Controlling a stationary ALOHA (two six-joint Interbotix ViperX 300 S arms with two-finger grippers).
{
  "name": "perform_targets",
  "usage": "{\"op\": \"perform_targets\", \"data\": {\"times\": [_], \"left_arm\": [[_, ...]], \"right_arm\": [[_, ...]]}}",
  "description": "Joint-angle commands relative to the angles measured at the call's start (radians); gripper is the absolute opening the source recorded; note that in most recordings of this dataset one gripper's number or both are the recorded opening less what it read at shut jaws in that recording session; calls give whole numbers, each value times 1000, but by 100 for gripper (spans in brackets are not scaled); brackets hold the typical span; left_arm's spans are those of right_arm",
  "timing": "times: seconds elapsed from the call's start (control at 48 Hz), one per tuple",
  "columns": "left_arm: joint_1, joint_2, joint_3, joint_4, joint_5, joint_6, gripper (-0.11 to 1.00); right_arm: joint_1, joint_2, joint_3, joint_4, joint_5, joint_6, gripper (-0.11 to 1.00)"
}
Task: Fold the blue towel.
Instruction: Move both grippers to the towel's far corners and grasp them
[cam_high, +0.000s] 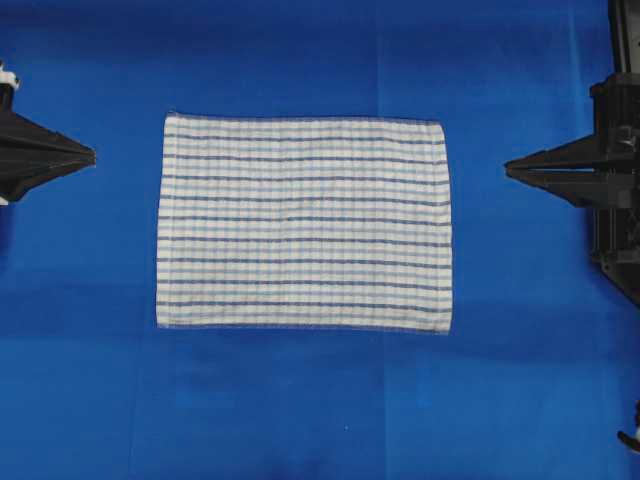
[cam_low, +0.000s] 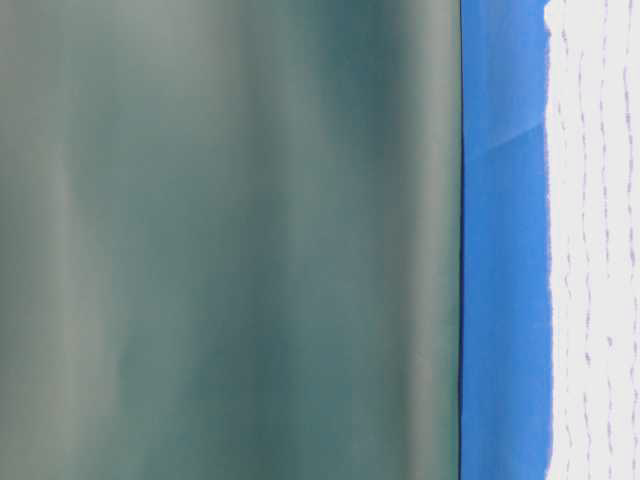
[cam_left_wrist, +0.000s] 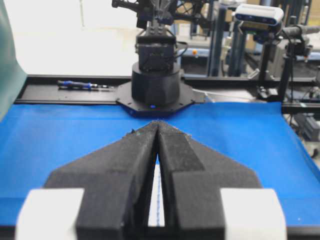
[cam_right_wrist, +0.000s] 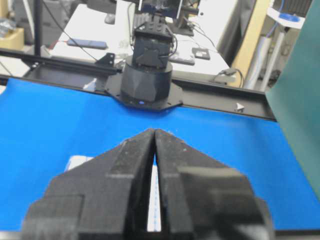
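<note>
The blue towel (cam_high: 303, 222), white with thin dark-blue and pale-blue stripes, lies flat and fully spread in the middle of the blue table covering (cam_high: 300, 400). Its edge shows at the right of the table-level view (cam_low: 598, 240). My left gripper (cam_high: 90, 155) is shut and empty, hovering off the towel's left edge. My right gripper (cam_high: 510, 168) is shut and empty, off the towel's right edge. In the left wrist view the shut tips (cam_left_wrist: 158, 123) meet, with a sliver of towel (cam_left_wrist: 156, 200) seen behind them. The right wrist view shows the same: tips (cam_right_wrist: 154, 131), towel (cam_right_wrist: 154, 200).
Each wrist view shows the opposite arm's black base (cam_left_wrist: 156, 85) (cam_right_wrist: 147, 80) at the far table edge. A green backdrop (cam_low: 230, 240) fills most of the table-level view. A blue-handled screwdriver (cam_left_wrist: 80, 84) lies on the black rail.
</note>
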Motion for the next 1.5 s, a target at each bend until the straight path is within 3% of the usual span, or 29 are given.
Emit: {"op": "perform_targets", "data": {"times": [0.0,0.125,0.271,0.604,0.667,0.729,0.875,0.937,1.0,1.104,1.479], "left_arm": [[-6,11,-14,-37,0,-2,0],[-11,12,-17,-38,0,-2,0],[-5,21,-12,-37,5,17,0],[124,167,9,-37,2,18,1],[156,199,15,-37,0,18,3],[187,236,21,-37,-2,17,12],[247,328,25,-37,-15,15,53],[278,379,23,-37,-31,15,69],[304,431,21,-37,-44,15,79],[353,525,21,-37,-61,15,76],[440,845,-6,-37,-207,14,75]], "right_arm": [[0,8,-15,2,0,2,0],[2,21,-32,2,34,-2,-7],[-8,29,-34,5,51,5,-7],[-170,166,-12,84,72,5,-2],[-202,202,-8,91,72,5,1],[-241,252,-3,100,72,5,7],[-313,351,3,117,66,5,33],[-337,394,3,121,58,5,49],[-356,443,5,126,43,5,63],[-374,515,3,133,6,5,77],[-413,741,6,166,-117,5,75]]}}
